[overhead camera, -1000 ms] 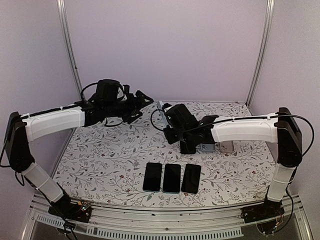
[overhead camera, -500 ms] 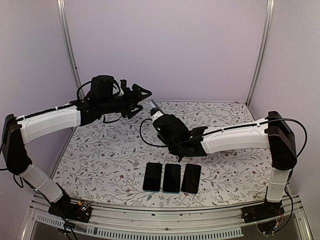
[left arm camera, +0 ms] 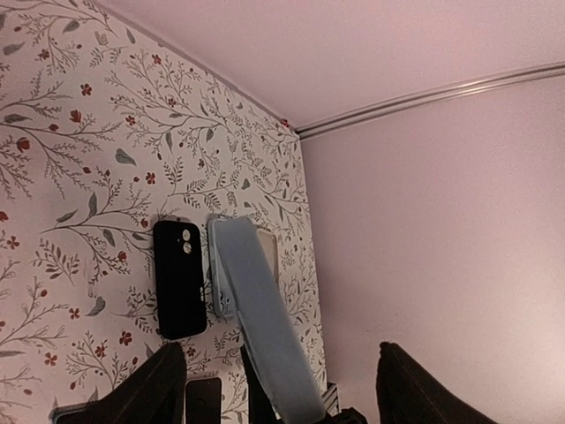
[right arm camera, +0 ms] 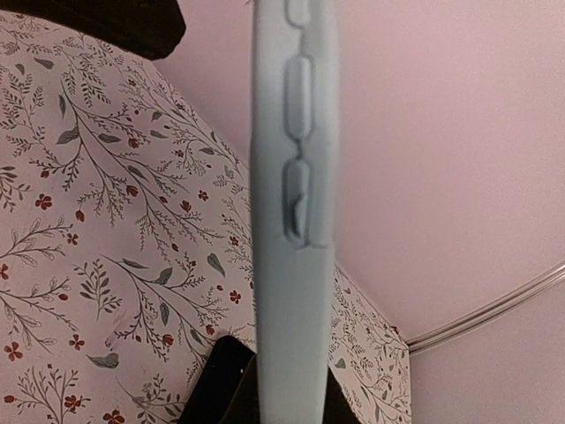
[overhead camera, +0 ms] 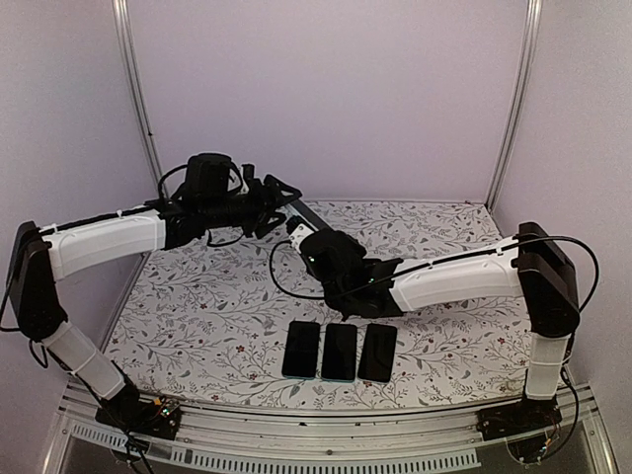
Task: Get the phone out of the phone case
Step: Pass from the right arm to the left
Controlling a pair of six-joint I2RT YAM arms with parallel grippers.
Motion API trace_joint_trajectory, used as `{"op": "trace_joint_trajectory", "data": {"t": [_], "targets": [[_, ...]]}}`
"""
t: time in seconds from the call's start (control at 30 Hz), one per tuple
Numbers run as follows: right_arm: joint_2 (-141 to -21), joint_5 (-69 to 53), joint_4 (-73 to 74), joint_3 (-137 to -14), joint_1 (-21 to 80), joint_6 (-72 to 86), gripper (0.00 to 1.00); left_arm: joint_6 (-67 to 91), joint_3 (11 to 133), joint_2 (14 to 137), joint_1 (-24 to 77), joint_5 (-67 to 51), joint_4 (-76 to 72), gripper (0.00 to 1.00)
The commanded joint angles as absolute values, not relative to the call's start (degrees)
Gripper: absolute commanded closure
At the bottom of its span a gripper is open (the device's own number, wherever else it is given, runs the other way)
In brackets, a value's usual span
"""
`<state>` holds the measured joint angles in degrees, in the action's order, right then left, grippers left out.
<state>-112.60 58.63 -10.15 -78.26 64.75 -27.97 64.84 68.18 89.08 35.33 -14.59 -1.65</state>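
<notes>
My right gripper (overhead camera: 304, 235) is shut on a light-blue phone case (overhead camera: 297, 221) and holds it up in the air at mid-table, one end pointing at my left gripper (overhead camera: 280, 194). In the right wrist view the case (right arm camera: 291, 221) stands edge-on between my fingers (right arm camera: 221, 380), side buttons showing. In the left wrist view the same case (left arm camera: 265, 336) reaches up between my open left jaws (left arm camera: 278, 358), touching neither finger. Whether a phone is inside I cannot tell.
Three dark phones (overhead camera: 339, 351) lie side by side near the front edge. A black case (left arm camera: 179, 278), another light-blue case (left arm camera: 221, 265) and a clear case (left arm camera: 269, 256) lie in a row near the table's right side. Walls enclose the table.
My right arm has turned and slightly raised the light-blue case towards the left gripper. The left gripper has shifted slightly, with the case end now between its jaws.
</notes>
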Motion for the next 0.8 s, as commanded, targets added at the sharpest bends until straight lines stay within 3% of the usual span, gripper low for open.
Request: {"op": "trace_joint_trajectory", "data": {"t": [0.0, 0.13, 0.3, 0.4, 0.53, 0.67, 0.77], "targets": [[-113.7, 61.5, -16.5, -78.2, 66.1, -31.3, 1.00, 64.5, 68.0, 90.3, 35.0, -15.3, -1.6, 0.26], [-114.5, 62.0, -17.6, -78.1, 66.5, -33.1, 1.00, 64.3, 68.0, 90.7, 35.0, -15.5, -1.3, 0.31], [-115.0, 62.5, -18.6, -78.1, 66.5, -34.9, 1.00, 64.0, 67.8, 90.8, 35.0, -15.6, -0.7, 0.44], [-115.1, 62.5, -19.0, -78.1, 66.7, -35.6, 0.99, 63.8, 67.7, 90.8, 34.9, -15.5, -0.5, 0.56], [-115.1, 62.6, -19.1, -77.9, 66.7, -35.9, 0.96, 63.7, 67.7, 90.9, 34.9, -15.8, -0.4, 0.80], [-115.1, 62.5, -19.3, -77.7, 67.0, -35.9, 0.80, 63.7, 67.7, 91.0, 34.9, -16.0, -0.6, 0.92], [-115.0, 62.5, -19.4, -77.4, 67.2, -36.0, 0.59, 63.4, 67.9, 90.8, 34.8, -16.3, -1.0, 1.00]]}}
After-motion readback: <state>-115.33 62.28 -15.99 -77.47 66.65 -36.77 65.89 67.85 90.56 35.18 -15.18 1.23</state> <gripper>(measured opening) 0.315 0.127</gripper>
